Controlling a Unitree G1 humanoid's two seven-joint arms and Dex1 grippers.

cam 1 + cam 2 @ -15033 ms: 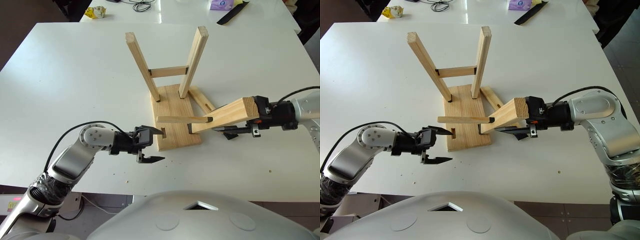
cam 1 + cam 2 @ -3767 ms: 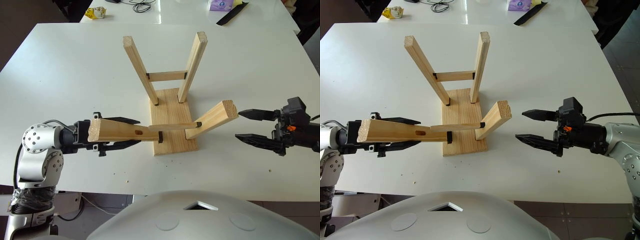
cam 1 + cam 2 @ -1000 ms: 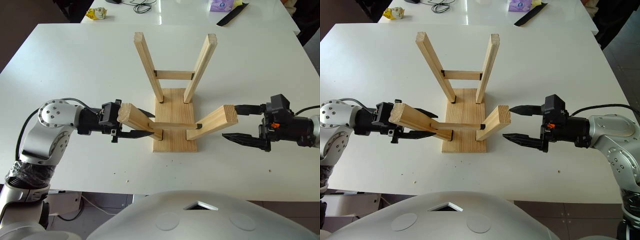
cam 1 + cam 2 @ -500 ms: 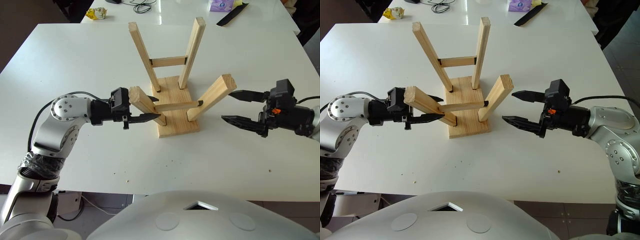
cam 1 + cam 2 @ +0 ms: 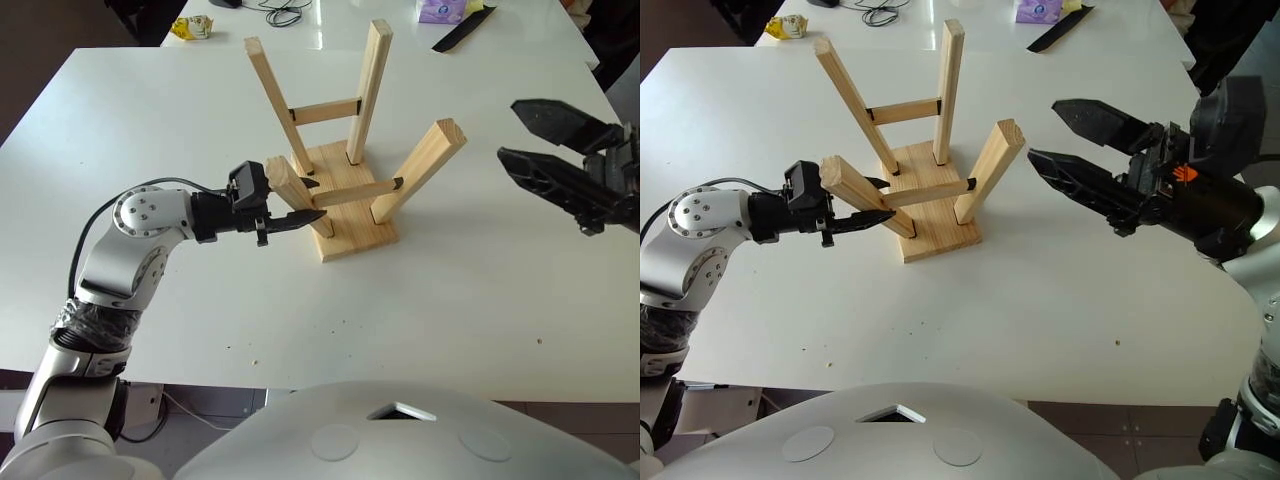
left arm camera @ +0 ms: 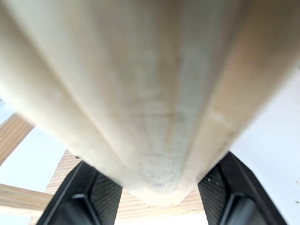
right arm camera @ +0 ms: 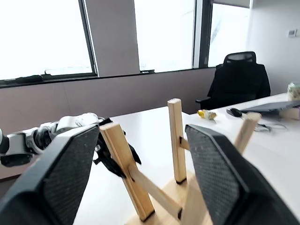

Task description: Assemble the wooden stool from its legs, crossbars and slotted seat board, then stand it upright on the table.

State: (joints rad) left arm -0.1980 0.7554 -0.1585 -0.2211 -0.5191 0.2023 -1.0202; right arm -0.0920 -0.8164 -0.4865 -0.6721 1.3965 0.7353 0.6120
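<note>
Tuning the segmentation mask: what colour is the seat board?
Pale natural wood; the seat board shows best in the left eye view.

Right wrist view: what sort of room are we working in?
Probably an office or meeting room: a black office chair, a row of large windows, and the white table.

Your table (image 5: 130, 120): white | seat board (image 5: 357, 240) flat mid-table | specks (image 5: 540, 341) near front edge

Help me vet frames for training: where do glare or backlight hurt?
Right wrist view: windows behind the stool are blown out white. Eye views: glare on the far table; the near table is evenly lit, shadows soft.
</note>
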